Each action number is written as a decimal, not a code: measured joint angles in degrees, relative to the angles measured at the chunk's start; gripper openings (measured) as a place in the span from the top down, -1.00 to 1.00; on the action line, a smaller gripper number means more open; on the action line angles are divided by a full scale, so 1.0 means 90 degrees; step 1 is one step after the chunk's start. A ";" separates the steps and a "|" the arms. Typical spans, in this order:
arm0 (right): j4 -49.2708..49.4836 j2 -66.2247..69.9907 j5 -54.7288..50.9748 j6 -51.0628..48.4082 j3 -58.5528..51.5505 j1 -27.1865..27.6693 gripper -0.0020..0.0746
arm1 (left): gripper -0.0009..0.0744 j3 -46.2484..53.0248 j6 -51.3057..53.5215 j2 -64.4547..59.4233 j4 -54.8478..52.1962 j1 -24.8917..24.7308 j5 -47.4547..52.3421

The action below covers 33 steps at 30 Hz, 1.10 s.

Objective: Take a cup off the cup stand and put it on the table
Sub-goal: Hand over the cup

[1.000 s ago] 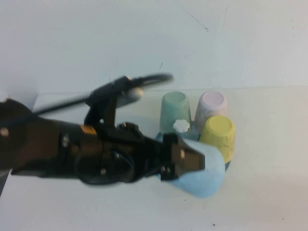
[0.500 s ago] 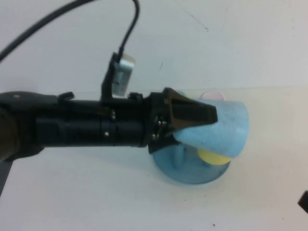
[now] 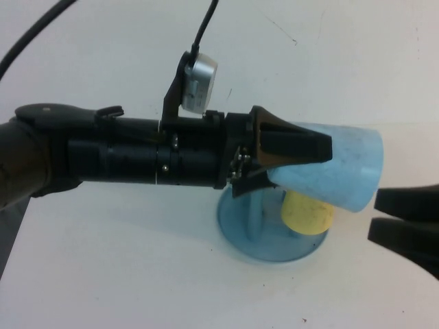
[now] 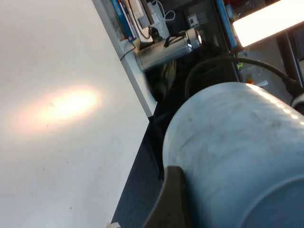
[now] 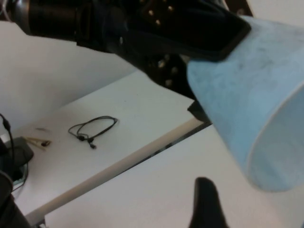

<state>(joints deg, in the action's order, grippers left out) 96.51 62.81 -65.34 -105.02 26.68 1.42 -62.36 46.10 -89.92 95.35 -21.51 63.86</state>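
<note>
My left gripper (image 3: 291,163) is shut on the light blue cup (image 3: 343,171) and holds it tilted on its side, mouth toward the right, in the air above the cup stand (image 3: 271,236). The cup fills the left wrist view (image 4: 237,152) beside one dark finger (image 4: 173,199). My right gripper (image 3: 385,218) is open and empty at the right edge, just right of the cup's mouth. In the right wrist view the cup (image 5: 251,104) hangs close above one fingertip (image 5: 206,204). The white table (image 3: 103,274) lies below.
A yellow cup (image 3: 306,212) still sits upside down on the stand under the lifted cup. The left arm hides the back of the stand. A black cable (image 5: 92,128) lies on a neighbouring surface. A metal flask (image 4: 166,47) stands beyond the table edge.
My left gripper has lifted the light blue cup off the stand, up and to the right. My right gripper has come into view from the right edge.
</note>
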 joint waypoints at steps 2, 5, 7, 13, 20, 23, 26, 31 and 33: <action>0.0000 0.0366 -0.0088 -0.0038 0.0274 0.0000 -0.17 | -0.53 -0.0074 0.0000 0.0000 0.0000 0.0000 -0.0002; -0.0012 0.0795 -0.0119 -0.0055 0.0621 -0.0012 -0.17 | -0.53 -0.0115 0.0000 0.0000 0.0012 0.0000 -0.0029; -0.0013 0.0953 -0.0134 -0.0081 0.0821 -0.0094 -0.17 | -0.53 -0.0115 0.0000 0.0000 0.0037 0.0004 -0.0092; -0.0021 0.1256 -0.0158 -0.0186 0.1438 -0.0643 -0.16 | -0.53 -0.0115 0.0028 0.0000 0.0043 0.0014 -0.0086; -0.0021 0.1434 -0.0040 -0.0186 0.1824 -0.1208 0.20 | -0.53 -0.0115 0.0028 0.0000 0.0043 0.0014 -0.0049; -0.0021 0.1434 0.0044 -0.0183 0.1849 -0.1231 0.60 | -0.53 -0.0124 0.0043 0.0000 0.0100 0.0014 -0.0093; 0.0016 0.1444 -0.0032 -0.0098 0.1849 -0.1253 0.78 | -0.53 -0.0128 0.0098 0.0000 0.0177 0.0014 -0.0137; 0.0046 0.1444 -0.0045 -0.0063 0.1851 -0.1279 0.82 | -0.53 -0.0128 0.0154 0.0000 0.0177 0.0003 -0.0208; 0.0046 0.1444 -0.0045 -0.0061 0.1851 -0.1279 0.82 | -0.53 -0.0128 0.0154 0.0000 0.0177 0.0003 -0.0208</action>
<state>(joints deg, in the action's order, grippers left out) 96.92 75.81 -65.75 -105.57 43.34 -10.09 -63.51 47.49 -89.92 96.95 -21.49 61.99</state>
